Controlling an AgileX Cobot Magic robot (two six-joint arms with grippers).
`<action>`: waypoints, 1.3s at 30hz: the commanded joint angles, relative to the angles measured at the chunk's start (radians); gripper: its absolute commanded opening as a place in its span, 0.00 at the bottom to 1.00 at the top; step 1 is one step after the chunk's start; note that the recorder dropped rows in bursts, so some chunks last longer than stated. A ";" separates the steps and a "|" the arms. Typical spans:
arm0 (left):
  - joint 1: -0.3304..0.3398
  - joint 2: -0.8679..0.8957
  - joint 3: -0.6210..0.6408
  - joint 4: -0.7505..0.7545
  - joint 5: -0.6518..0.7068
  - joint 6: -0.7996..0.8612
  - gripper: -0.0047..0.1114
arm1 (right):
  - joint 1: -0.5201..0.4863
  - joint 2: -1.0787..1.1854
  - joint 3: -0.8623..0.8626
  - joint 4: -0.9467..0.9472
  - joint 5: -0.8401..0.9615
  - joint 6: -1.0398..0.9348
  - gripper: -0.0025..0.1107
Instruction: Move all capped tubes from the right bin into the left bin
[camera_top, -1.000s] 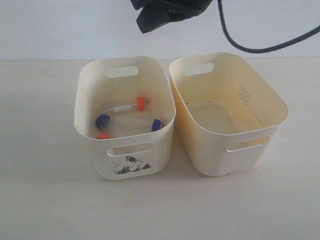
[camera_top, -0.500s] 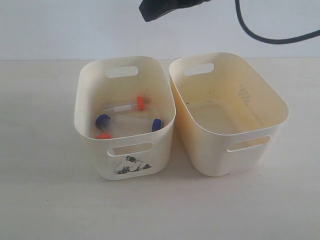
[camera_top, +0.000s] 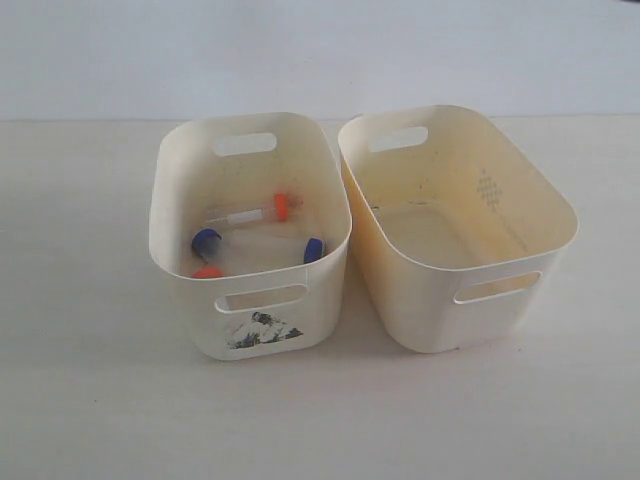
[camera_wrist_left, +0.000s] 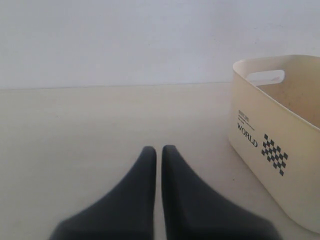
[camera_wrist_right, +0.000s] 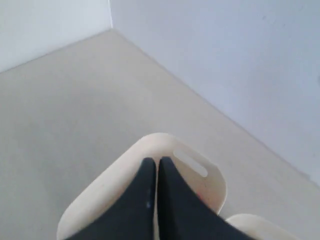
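Pinching shut on nothing, both left gripper (camera_wrist_left: 158, 150) and right gripper (camera_wrist_right: 156, 162). Lying in the left bin (camera_top: 197, 310), clear of either pincer (two orange caps, two blue): capped tubes (camera_top: 281, 206), at nine o'clock from the right bin (camera_top: 440, 310).

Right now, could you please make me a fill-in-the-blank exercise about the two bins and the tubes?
The left bin holds ___ capped tubes. The right bin holds ___ of them. Two caps are blue, two are ___. The right hand is open or shut: ___.
Missing words: four; none; orange; shut.
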 joint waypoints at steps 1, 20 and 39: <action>0.001 -0.003 -0.003 0.002 -0.007 -0.008 0.08 | -0.004 -0.141 0.152 -0.026 -0.206 0.000 0.03; 0.001 -0.003 -0.003 0.002 -0.007 -0.008 0.08 | -0.404 -0.962 1.233 0.050 -0.692 0.116 0.03; 0.001 -0.003 -0.003 0.002 -0.007 -0.008 0.08 | -0.460 -1.361 1.524 -0.037 -0.688 0.165 0.03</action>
